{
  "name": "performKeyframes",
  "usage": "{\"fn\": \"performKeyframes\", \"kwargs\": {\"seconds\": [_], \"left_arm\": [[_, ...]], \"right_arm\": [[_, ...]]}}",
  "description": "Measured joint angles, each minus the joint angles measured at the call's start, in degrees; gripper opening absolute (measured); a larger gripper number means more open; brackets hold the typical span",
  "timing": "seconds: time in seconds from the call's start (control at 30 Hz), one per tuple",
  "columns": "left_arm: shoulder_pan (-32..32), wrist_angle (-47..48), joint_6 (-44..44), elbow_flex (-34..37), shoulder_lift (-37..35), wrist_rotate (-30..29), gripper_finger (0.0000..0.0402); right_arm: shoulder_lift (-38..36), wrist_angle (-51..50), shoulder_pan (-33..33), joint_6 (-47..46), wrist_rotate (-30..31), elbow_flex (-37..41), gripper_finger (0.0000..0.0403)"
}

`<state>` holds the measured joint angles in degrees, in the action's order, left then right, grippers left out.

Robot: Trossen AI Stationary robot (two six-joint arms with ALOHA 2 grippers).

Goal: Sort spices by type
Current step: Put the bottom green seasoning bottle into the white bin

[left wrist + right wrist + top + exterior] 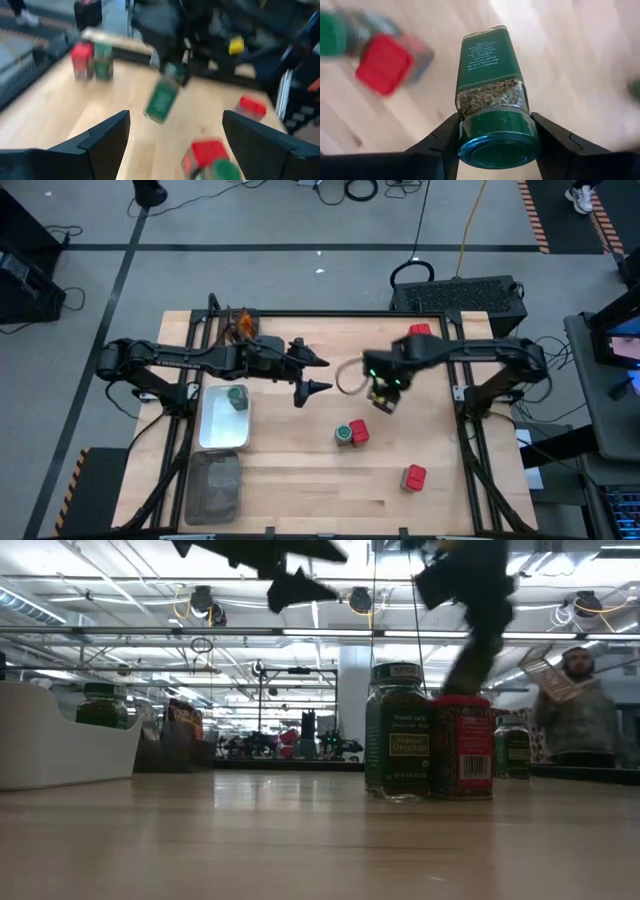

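Across the wooden surface (pixel 300 470), the white tray (pixel 212 435) near the left edge serves as the landmark. It is one of the largest loose things there, and a green-lidded jar (pixel 237 397) stands in its far end. Just nearer the camera side from it lies a grey tray (pixel 213 485).

Over the surface, the left arm reaches in above the white tray's far side, and the left claw (pixel 312 374) hangs in the air to the tray's right with its fingers spread wide and nothing between them. The right claw (pixel 384 395) hovers farther right of the tray, past the left claw, raised off the surface. Its fingers (pixel 442 137) pinch a held jar (pixel 492 95) by the green lid end, the jar tilted with its body pointing away from the wrist.

Well to the right of the white tray, near the middle of the surface, a standing jar (pixel 398 730) and a red packet (pixel 461 745) sit touching side by side. Another red packet (pixel 414 476) lies farther right still, toward the near edge. A third red packet (pixel 419 331) sits at the far edge, right of the tray. An orange-brown sachet (pixel 240 323) lies beyond the tray's far end, at the far edge of the surface.
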<state>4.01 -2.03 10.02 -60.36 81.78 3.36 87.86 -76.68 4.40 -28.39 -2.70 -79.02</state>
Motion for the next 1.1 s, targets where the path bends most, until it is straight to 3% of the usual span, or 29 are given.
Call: {"fn": "performKeyframes", "kwargs": {"seconds": [0.17,0.33,0.7,1.1], "left_arm": [[0.43,12.62,0.06,0.00,0.00,-0.36,0.0322],[0.48,20.86,0.18,0.00,0.00,-2.55,0.0322],[0.48,19.11,1.70,0.00,0.00,-3.06,0.0322],[0.35,19.46,1.86,0.00,0.00,-3.09,0.0322]], "right_arm": [[5.83,3.44,7.05,9.08,-0.54,0.00,0.0175],[12.67,-1.74,9.42,13.36,-0.59,-2.48,0.0175],[24.48,-9.17,9.86,18.23,-0.61,-14.62,0.0180],[27.40,-6.43,9.91,20.62,-0.57,-15.43,0.0207]]}}
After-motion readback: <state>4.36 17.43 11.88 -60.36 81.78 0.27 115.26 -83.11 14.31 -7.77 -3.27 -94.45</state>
